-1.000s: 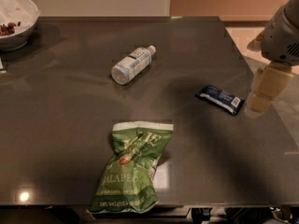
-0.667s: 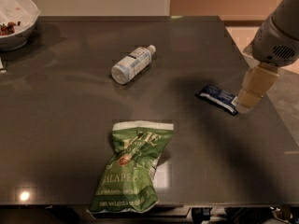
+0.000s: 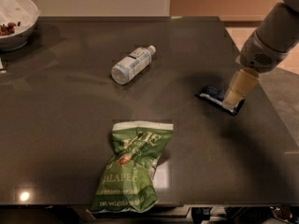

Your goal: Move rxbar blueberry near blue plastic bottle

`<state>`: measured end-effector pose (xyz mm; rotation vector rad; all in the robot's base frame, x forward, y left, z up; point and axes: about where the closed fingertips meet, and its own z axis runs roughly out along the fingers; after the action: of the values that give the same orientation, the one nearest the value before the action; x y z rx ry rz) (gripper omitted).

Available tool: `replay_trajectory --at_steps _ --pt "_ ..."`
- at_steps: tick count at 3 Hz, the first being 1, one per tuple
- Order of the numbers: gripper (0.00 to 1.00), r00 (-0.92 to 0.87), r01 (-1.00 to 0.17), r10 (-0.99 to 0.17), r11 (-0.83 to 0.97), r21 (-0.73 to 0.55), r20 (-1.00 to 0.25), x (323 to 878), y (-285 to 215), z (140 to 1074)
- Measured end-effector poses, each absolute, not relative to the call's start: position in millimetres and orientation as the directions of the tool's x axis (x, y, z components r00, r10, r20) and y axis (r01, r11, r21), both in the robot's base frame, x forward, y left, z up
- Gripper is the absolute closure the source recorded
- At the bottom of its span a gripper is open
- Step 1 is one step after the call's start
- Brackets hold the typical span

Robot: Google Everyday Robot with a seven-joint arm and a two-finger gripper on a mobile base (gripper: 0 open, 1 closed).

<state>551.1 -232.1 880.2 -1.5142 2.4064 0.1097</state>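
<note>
One step pending: grasp rxbar blueberry point(image 3: 210, 93) under right-side gripper point(image 3: 232, 101), closure untellable; then left toward blue plastic bottle point(image 3: 132, 65).

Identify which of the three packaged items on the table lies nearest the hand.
The rxbar: the hand is over one end of it, while the bottle and chip bag lie far off.
</note>
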Motion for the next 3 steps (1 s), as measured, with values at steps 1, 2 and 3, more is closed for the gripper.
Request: replay_trajectory --at_steps 1,2,3 --pt "0.0 -0.424 -0.886 -0.854 0.46 -0.06 -0.3 567.7 -233.6 853.9" --pt "0.0 -0.438 -0.882 -0.846 0.47 -0.04 -0.303 573.5 -236.4 834.9" --pt "0.0 -0.444 -0.881 -0.842 0.473 -0.023 -0.308 575.6 -237.6 822.4"
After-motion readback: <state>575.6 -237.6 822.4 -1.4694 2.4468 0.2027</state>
